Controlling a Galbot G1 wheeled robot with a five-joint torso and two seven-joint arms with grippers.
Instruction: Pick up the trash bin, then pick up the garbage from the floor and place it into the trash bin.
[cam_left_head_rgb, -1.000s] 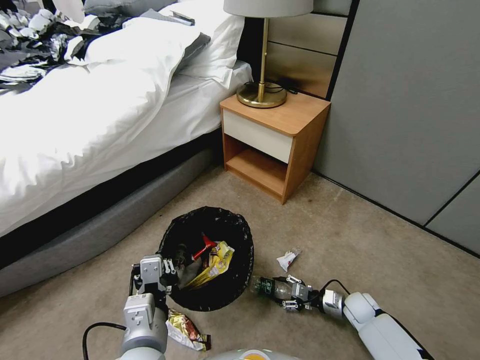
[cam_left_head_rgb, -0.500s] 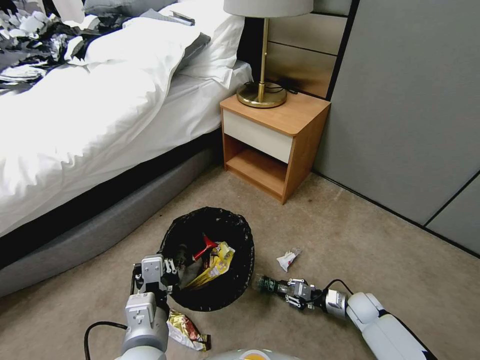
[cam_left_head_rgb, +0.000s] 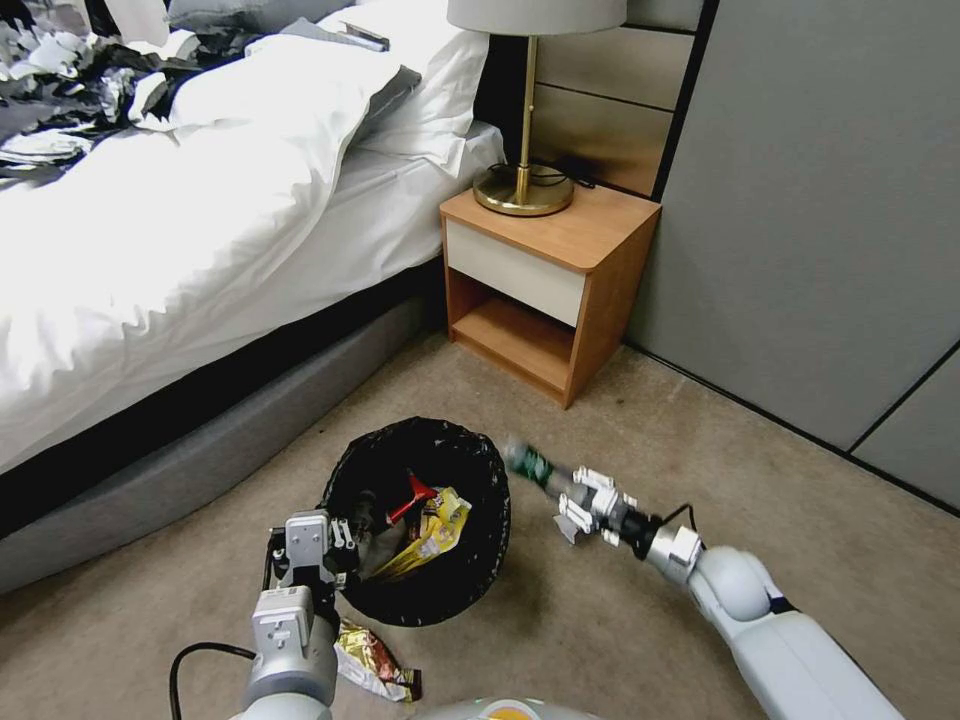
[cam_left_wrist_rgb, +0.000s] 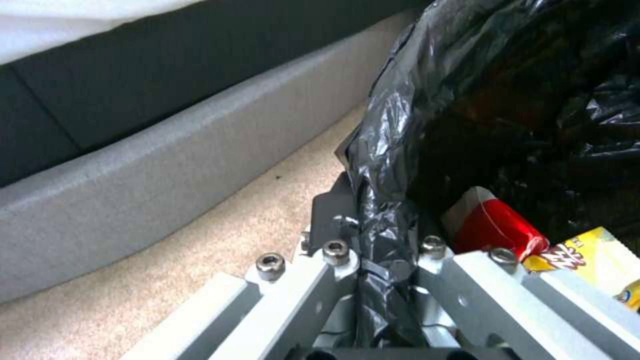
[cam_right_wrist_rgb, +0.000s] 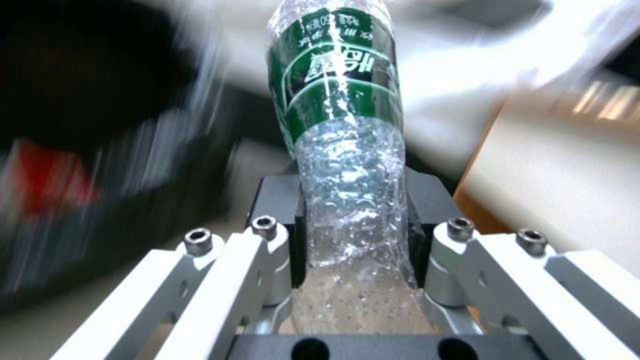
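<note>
Now that the right claw (cam_left_head_rgb: 572, 492) has come up off the floor with the bottle (cam_left_head_rgb: 528, 464), we're looking at a real change from half a second ago, when that bottle was still lying on the carpet at about 3 o'clock from the trash bin (cam_left_head_rgb: 420, 520). It's now in the air, its far end pointing toward the bin's rim at roughly 2 o'clock. In the right wrist view the claw (cam_right_wrist_rgb: 353, 235) is clamped on the clear body of the bottle (cam_right_wrist_rgb: 340, 120), green label sticking out past the fingertips, so the grip looks solid to us.

The left claw (cam_left_head_rgb: 335, 540) hasn't budged: it's pinching the bin's rim at about 8 o'clock, and the left wrist view shows it (cam_left_wrist_rgb: 377, 255) closed tight on the black bag liner (cam_left_wrist_rgb: 393, 150). Inside the bin we can see a yellow wrapper (cam_left_head_rgb: 432, 525) and a red packet (cam_left_head_rgb: 412, 492).

So the pick is done and we're in the carry. By our guess the bottle isn't quite over the opening yet. Floor's not finished either: a shiny wrapper (cam_left_head_rgb: 375, 660) lies at 6 o'clock from the bin, right by the left arm.
</note>
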